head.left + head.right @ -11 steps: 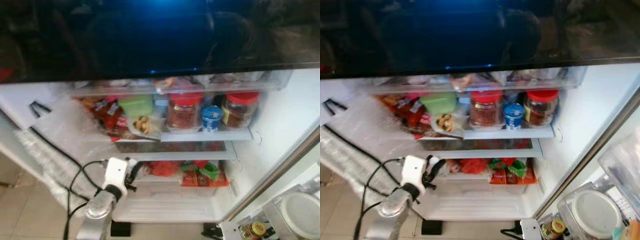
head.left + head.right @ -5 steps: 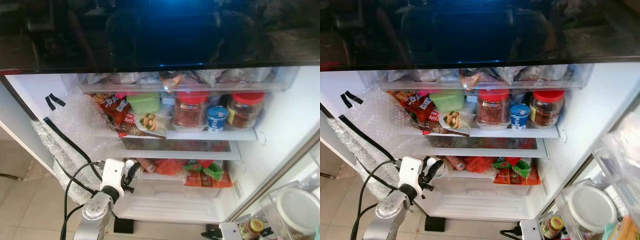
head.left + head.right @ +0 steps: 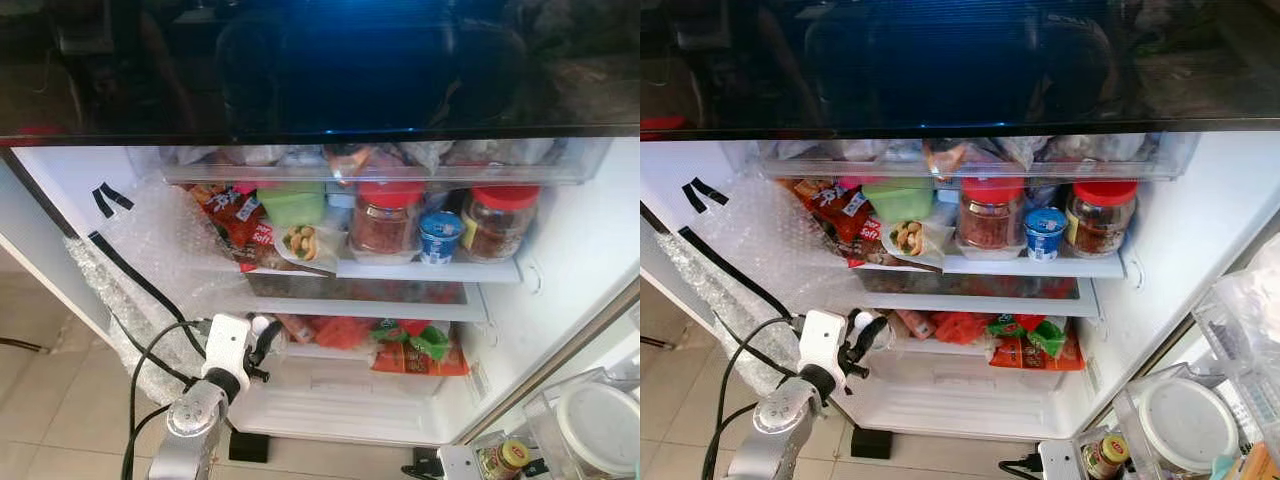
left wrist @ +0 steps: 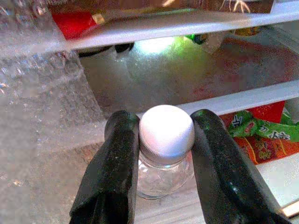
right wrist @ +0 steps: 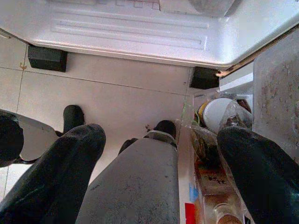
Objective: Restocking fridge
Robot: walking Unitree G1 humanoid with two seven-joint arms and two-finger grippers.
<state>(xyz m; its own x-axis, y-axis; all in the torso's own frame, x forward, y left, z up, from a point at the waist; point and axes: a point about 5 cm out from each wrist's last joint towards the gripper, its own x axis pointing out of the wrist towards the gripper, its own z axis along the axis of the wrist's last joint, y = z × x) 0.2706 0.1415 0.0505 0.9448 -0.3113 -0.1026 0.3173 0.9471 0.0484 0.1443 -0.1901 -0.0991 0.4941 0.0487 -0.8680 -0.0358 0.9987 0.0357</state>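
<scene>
Camera shifted; left gripper (image 4: 163, 154) on white-capped bottle (image 4: 167, 140) (wrist view).

No legible text; print on red snack packets (image 3: 238, 222) and jar labels too blurred.

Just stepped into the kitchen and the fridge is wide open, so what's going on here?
The robot is restocking the fridge. Its left gripper is shut on a small clear bottle with a white cap, holding it at the left end of the lower shelf, beside the red and green snack packets. The shelf above carries two red-lidded jars and a small blue tub. The right gripper hangs open over the tiled floor.
</scene>
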